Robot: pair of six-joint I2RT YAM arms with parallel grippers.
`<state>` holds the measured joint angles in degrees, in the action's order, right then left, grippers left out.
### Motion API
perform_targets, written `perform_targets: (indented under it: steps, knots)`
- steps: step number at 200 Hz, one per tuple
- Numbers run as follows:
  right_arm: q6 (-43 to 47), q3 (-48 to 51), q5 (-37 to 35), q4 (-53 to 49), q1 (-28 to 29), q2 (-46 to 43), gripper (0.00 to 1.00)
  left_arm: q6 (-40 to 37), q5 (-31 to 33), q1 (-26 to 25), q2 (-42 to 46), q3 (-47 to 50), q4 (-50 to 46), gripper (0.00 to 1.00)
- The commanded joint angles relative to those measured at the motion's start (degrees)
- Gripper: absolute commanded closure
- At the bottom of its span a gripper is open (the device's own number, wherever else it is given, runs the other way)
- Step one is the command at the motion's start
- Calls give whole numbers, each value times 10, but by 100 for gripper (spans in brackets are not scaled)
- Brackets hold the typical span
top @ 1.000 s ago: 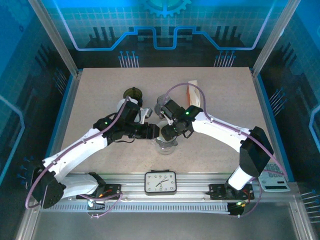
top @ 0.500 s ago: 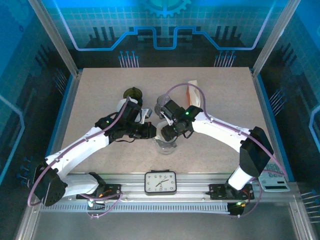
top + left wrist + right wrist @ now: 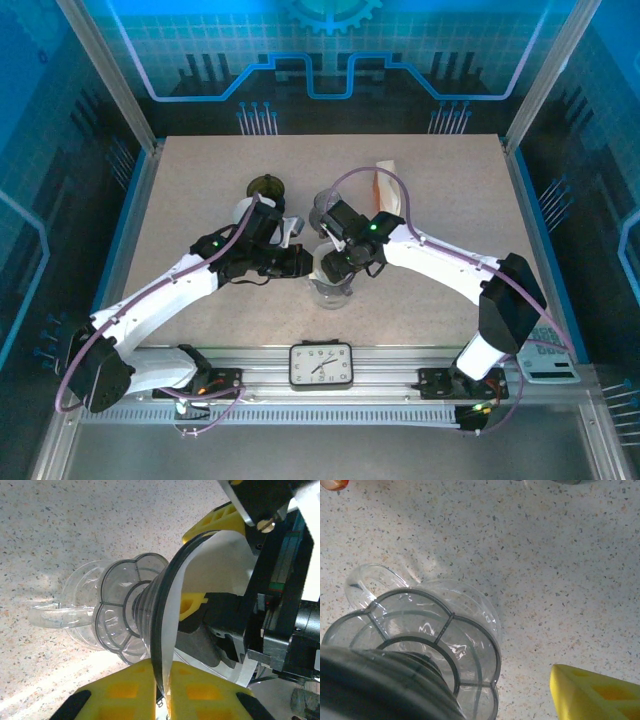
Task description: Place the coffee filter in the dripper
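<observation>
clamping the dripper (image 3: 125, 615) rim, left gripper (image 3: 164, 702); filter (image 3: 215, 565) inside

**Overhead view.** We record even, moderate light with a strong blue cast from the glowing blue wall panels (image 3: 330, 60). The speckled beige tabletop (image 3: 200, 190) carries only soft, short shadows beneath the arms. Detail is mildly soft, with no glare.

**Left wrist view.** We note a bright streak of light across the tabletop at lower left. The white paper filter (image 3: 215, 565) is nearly washed out. Small glints sit on the clear ribbed plastic dripper (image 3: 125, 620). The yellow moulded finger pads (image 3: 200, 700) along the bottom edge are blurred.

**Right wrist view.** We find the tabletop grain crisp. The dripper's dark rim at lower left and the yellow pad at lower right are out of focus.
</observation>
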<state>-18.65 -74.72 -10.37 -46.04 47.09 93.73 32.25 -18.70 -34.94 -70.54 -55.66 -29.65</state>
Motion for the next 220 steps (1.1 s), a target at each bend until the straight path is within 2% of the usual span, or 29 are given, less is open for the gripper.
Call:
perform_targets:
  steps: [1, 65, 114, 220]
  knots:
    - [-8, -7, -22, -9, 10, 23, 28, -11, -2, -2, 1, 9, -18, 84]
    - [-4, -41, -52, -23, 12, -12, 27, -10, -6, 3, -1, 13, -22, 84]
    - [-8, -36, -44, -28, 11, -12, 26, -7, -12, 10, -1, 17, -19, 83]
    - [-18, -5, -39, -12, 4, 21, 26, -3, -20, 14, 1, 17, -13, 67]
